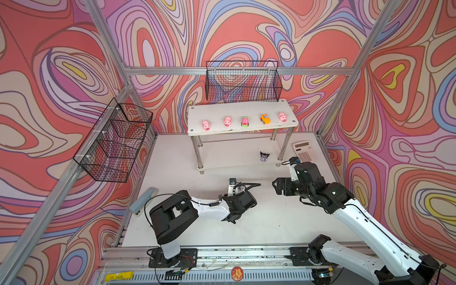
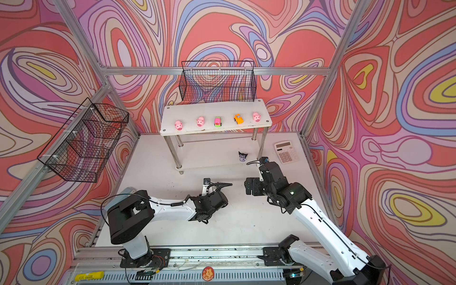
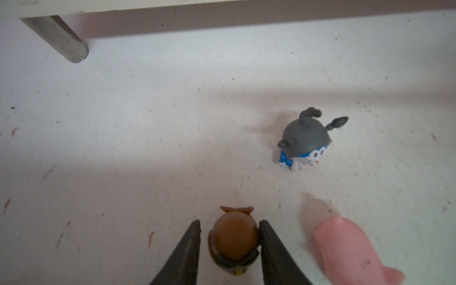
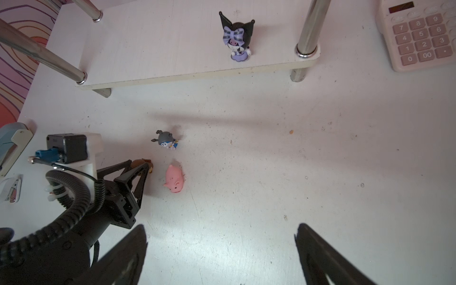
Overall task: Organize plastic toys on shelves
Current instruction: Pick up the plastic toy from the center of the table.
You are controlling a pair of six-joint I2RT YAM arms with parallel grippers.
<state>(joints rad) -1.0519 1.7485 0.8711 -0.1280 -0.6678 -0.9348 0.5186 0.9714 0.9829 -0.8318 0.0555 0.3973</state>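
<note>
1. The brown figurine (image 3: 233, 238) sits on the surface (image 4: 271, 160) in front of the shelves (image 1: 246, 106), right between the jaws of my left gripper (image 3: 229, 224).
2. That gripper is narrowed around it. One finger (image 3: 271, 246) touches the figurine's side, and a sliver of surface shows at the other, so I judge it not yet pinched.
3. From the left wrist view I look onto the rounded top of its head. Whether it stands upright or leans I cannot tell.
4. The relation that matters: the lower board (image 4: 160, 49) lies ahead of the left gripper. A grey-capped figurine (image 3: 304, 140) stands between them, a little off the direct line.
5. A pink pig (image 3: 345, 249) lies on its side just beside the touching finger's outer face, apart from it. I judge that a sideways drift would knock it.
6. My right gripper (image 4: 220, 225) hangs spread wide and empty, well apart from the figurine, so the left arm is clearly the nearer.
7. A dark horned figurine (image 4: 237, 34) stands on the lower board near one front leg, and the rest of that board is bare.
</note>
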